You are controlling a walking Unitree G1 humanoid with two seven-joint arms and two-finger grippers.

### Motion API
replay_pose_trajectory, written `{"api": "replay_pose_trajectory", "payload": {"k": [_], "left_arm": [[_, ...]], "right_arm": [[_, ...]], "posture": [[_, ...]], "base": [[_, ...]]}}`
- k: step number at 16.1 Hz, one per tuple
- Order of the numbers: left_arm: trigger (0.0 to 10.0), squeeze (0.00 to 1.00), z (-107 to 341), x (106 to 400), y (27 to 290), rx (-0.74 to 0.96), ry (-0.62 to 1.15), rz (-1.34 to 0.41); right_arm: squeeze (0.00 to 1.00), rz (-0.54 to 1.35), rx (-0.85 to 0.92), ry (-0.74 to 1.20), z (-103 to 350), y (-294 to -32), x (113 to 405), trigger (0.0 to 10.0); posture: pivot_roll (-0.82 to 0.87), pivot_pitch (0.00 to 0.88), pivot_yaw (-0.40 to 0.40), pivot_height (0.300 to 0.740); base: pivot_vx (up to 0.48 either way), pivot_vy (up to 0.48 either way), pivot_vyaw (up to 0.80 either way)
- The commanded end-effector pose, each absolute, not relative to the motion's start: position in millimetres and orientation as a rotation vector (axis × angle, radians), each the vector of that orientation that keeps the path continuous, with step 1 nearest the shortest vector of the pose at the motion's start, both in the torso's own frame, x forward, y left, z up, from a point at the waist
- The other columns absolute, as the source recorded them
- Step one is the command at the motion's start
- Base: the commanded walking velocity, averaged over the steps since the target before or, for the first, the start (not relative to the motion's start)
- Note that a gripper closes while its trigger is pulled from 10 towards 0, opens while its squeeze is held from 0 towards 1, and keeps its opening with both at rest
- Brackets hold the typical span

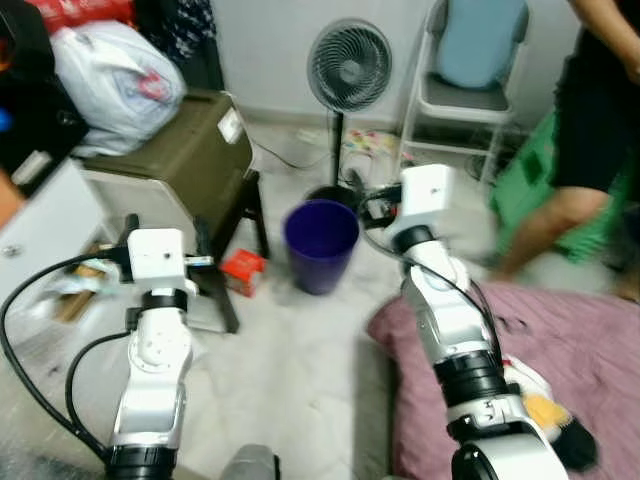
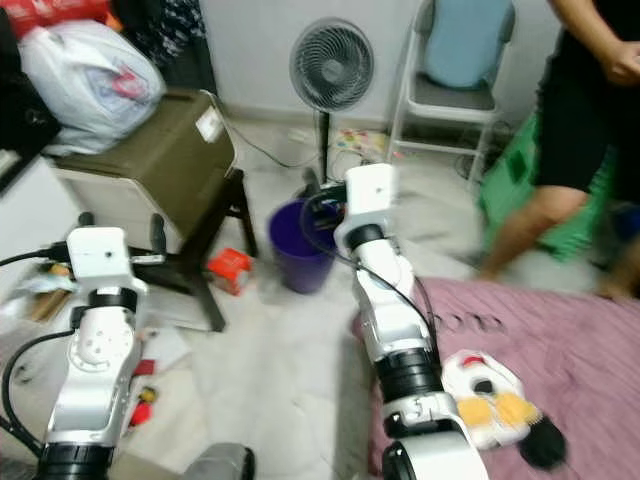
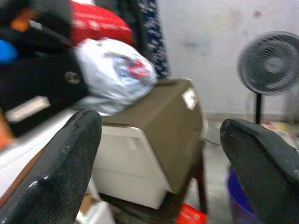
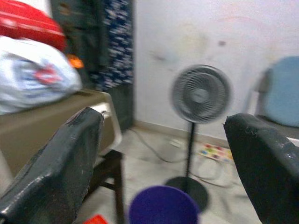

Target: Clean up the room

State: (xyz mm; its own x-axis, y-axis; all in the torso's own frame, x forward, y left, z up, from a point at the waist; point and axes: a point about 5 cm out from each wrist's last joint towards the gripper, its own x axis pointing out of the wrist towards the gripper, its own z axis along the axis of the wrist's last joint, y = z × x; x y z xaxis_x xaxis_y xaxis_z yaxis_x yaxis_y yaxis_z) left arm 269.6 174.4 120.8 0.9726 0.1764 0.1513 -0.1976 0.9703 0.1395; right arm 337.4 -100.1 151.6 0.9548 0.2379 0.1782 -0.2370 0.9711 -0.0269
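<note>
- The left pincer (image 3: pixel 163 158) is raised in front of the robot with its two black fingers (image 3: pixel 60 172) spread wide and nothing between them; it faces a brown box (image 1: pixel 190 150) that sits on a dark stool (image 1: pixel 245 225).
- The right pincer (image 4: pixel 163 163) is also spread wide and holds nothing; it is raised on the near side of a purple bucket (image 1: pixel 320 245) standing on the pale floor (image 1: pixel 290 370).
- A white plastic bag (image 1: pixel 115 85) lies on top of the brown box, with a red bag (image 3: pixel 100 23) behind it.
- A small red carton (image 1: pixel 243 272) lies on the floor beside the stool, between it and the purple bucket.
- A grey standing fan (image 1: pixel 348 68) stands behind the bucket near the wall, and a folding chair (image 1: pixel 470 60) with a blue back stands beside the fan.
- A pink blanket (image 1: pixel 590 350) covers a raised, bed-like surface on the robot's right; a white, yellow and black soft toy (image 2: pixel 495 400) lies on it close to the right arm.
- A person in dark shorts (image 1: pixel 590 120) stands at the far right, next to something green (image 1: pixel 525 170).
</note>
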Motion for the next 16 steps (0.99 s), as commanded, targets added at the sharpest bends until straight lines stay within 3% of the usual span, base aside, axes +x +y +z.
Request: {"api": "replay_pose_trajectory", "payload": {"k": [1,7,11,14,16], "left_arm": [[10.0,0.00,121.7,269.9,169.6,0.148,-0.143,0.169],[10.0,0.00,111.8,251.2,165.2,0.088,-0.105,0.037],[10.0,0.00,97.2,219.5,151.8,0.135,-0.037,-0.246],[10.0,0.00,87.2,199.2,155.3,0.182,0.018,-0.354],[10.0,0.00,89.5,199.0,156.4,0.198,0.007,-0.357]], "right_arm": [[0.00,0.222,-0.015,-0.183,153.1,-107.0,338.7,10.0],[0.00,0.195,-0.069,-0.144,135.6,-126.8,320.9,10.0],[0.00,0.085,-0.226,-0.063,105.7,-175.2,298.5,10.0],[0.00,-0.014,-0.291,0.036,83.1,-208.5,294.2,10.0],[0.00,-0.017,-0.293,0.040,82.8,-210.6,293.1,10.0]], "posture": [[0.05,0.000,-0.009,0.740],[0.04,0.000,-0.009,0.740],[0.03,0.000,-0.006,0.740],[0.04,0.000,-0.003,0.740],[0.04,0.000,-0.003,0.740]], "base": [[0.000,0.000,0.77],[0.000,0.000,0.13],[0.000,0.000,0.00],[0.000,0.000,0.00],[0.000,0.000,0.00]]}}
